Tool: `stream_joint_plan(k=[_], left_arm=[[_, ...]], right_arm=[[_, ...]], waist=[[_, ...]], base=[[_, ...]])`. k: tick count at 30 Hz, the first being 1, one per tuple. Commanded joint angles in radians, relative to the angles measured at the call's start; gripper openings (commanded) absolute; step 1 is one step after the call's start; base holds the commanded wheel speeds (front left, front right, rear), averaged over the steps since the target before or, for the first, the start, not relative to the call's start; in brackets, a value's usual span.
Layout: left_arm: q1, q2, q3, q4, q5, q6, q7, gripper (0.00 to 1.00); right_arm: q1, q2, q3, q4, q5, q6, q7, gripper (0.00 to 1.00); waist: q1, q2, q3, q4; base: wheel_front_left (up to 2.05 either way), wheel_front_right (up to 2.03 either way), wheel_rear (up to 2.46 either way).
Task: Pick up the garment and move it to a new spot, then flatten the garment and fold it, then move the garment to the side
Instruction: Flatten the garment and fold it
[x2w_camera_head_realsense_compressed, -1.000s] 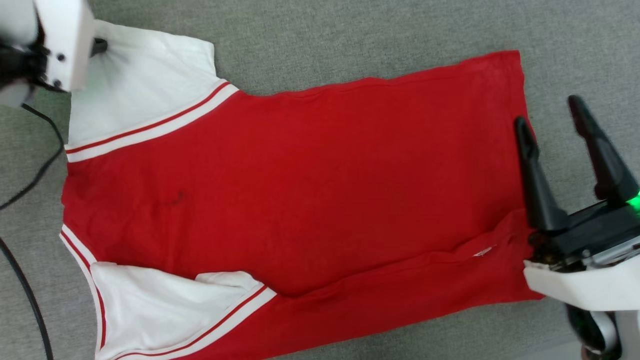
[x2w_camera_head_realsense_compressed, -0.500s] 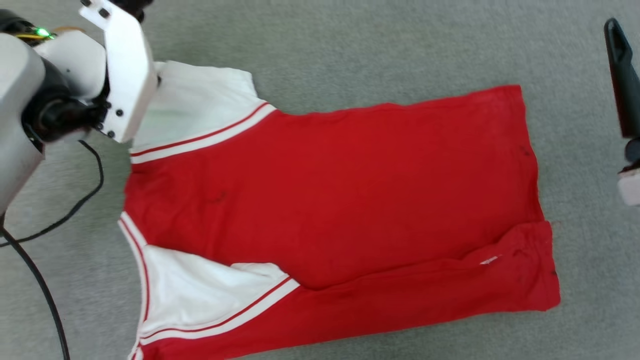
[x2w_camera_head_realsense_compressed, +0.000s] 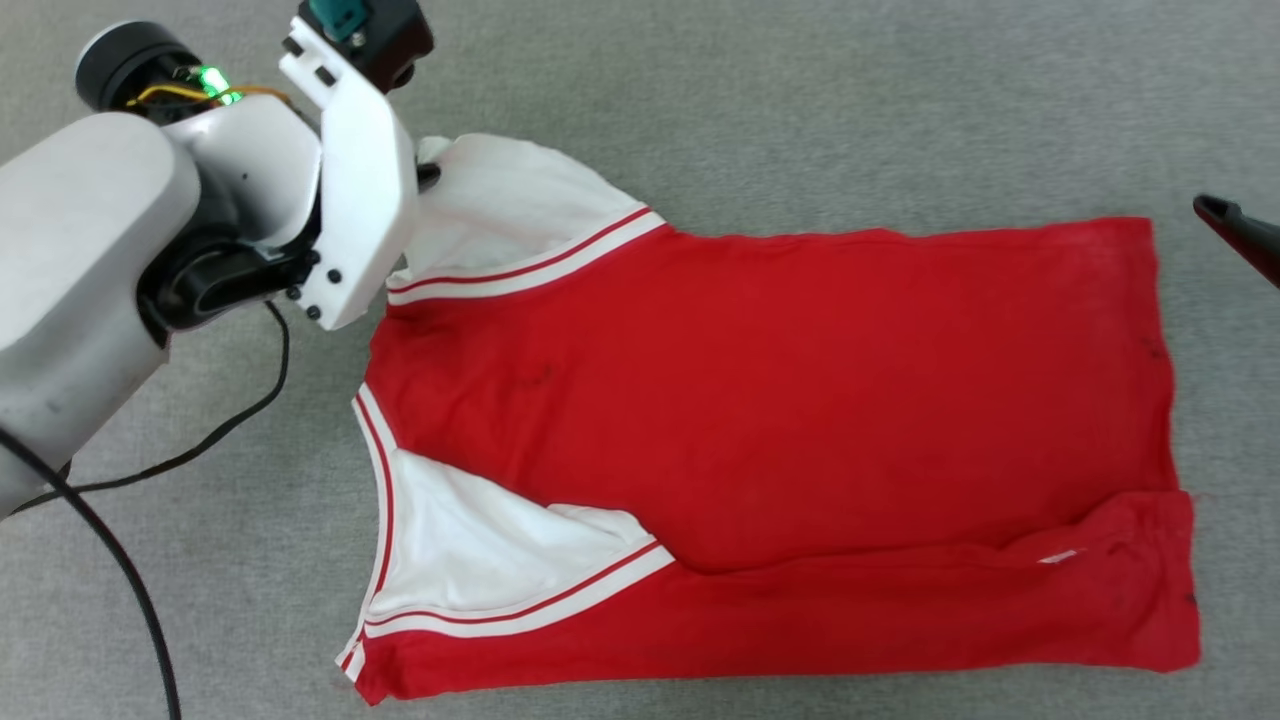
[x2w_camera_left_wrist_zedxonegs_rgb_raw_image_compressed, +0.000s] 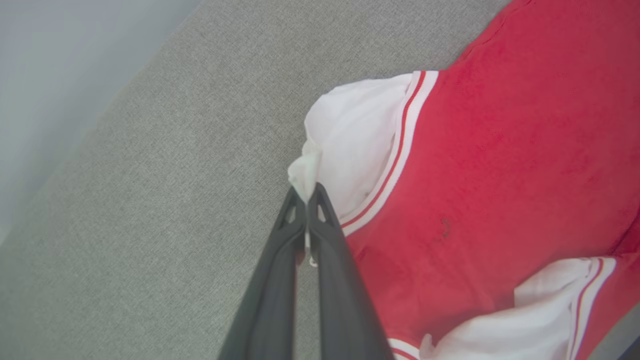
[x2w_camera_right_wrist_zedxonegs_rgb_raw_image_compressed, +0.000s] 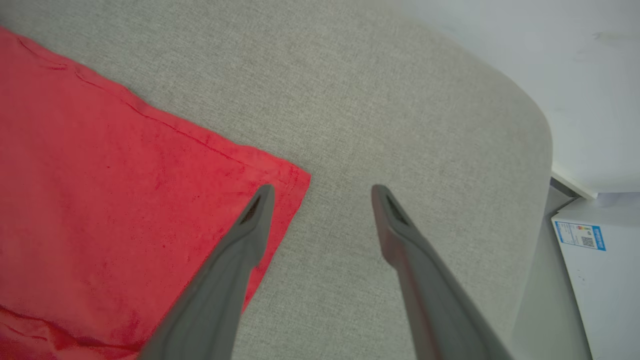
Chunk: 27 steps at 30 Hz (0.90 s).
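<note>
- The whole head view has shifted since a second ago, so the camera has moved. The left arm (x2w_camera_head_realsense_compressed: 90, 250), then cut off at 10 o'clock, now shows shell, joint and green light.
- The white shoulder panel (x2w_camera_head_realsense_compressed: 510, 210) lay flat before. Now its tip is raised off the surface.
- The left gripper (x2w_camera_left_wrist_zedxonegs_rgb_raw_image_compressed: 306, 192) has its two dark fingers pressed together, pinching that tip.
- The right gripper (x2w_camera_right_wrist_zedxonegs_rgb_raw_image_compressed: 322, 192) filled 4 o'clock of the head view a second ago. Now one dark fingertip shows at the 3 o'clock edge. Its fingers are spread wide and hold nothing. One tip overlaps the hem corner in the right wrist view; contact cannot be told.
- The garment (x2w_camera_head_realsense_compressed: 780, 400) lies spread from the centre to 3 o'clock of the head view, plain red side up, hem at 3 o'clock.
- White trim (x2w_camera_head_realsense_compressed: 530, 270) with a thin red stripe edges both white panels, at 11 and 7 o'clock.
- A long fold runs along its 6 o'clock edge.
- The red cloth is matt with soft creases.
- The surface (x2w_camera_head_realsense_compressed: 800, 100) is grey woven fabric.
- A black cable (x2w_camera_head_realsense_compressed: 120, 580) curves at 8 o'clock.
</note>
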Motion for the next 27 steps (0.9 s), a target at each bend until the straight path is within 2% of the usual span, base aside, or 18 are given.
stream_joint_plan(k=[1,8,16,20,21,22,23,27], left_arm=[[-0.019,-0.017,-0.007,-0.008,0.009,0.0,-0.016,0.0],[-0.059,-0.039,-0.022,-0.023,0.008,0.0,-0.047,0.0],[-0.105,-0.048,-0.043,-0.023,0.014,0.0,-0.073,0.0],[-0.108,-0.051,-0.054,-0.019,0.013,0.0,-0.081,0.0],[-0.107,-0.051,-0.055,-0.017,0.012,0.0,-0.084,0.0],[-0.105,-0.052,-0.056,-0.016,0.012,0.0,-0.088,0.0],[-0.103,-0.052,-0.058,-0.013,0.01,0.0,-0.092,0.0],[-0.092,-0.044,-0.061,-0.005,0.0,0.0,-0.12,0.0]], right_arm=[[-0.052,-0.003,0.03,0.046,0.055,-0.001,0.081,1.0],[-0.132,0.031,0.091,0.156,0.121,-0.001,0.217,1.0],[-0.113,0.094,0.14,0.287,0.128,-0.001,0.199,1.0],[-0.075,0.088,0.198,0.322,0.145,-0.001,0.2,1.0],[-0.075,0.086,0.199,0.331,0.151,-0.001,0.191,0.47],[-0.081,0.086,0.192,0.338,0.151,-0.001,0.174,0.05],[-0.088,0.086,0.186,0.345,0.146,-0.001,0.159,0.0],[-0.119,0.089,0.169,0.352,0.145,-0.001,0.081,0.0]], waist=[[0.0,0.0,0.024,0.024],[0.0,0.0,0.071,0.055],[0.0,0.0,0.125,0.084],[0.0,0.0,0.13,0.088],[0.0,0.0,0.127,0.086],[0.0,0.0,0.122,0.083],[0.0,0.0,0.116,0.081],[0.0,0.0,0.077,0.07]], base=[[0.0,0.0,0.0],[0.0,0.0,0.0],[0.0,0.0,0.0],[0.0,0.0,0.0],[0.0,0.0,0.0],[0.0,0.0,0.0],[0.0,0.0,0.0],[0.0,0.0,0.0]])
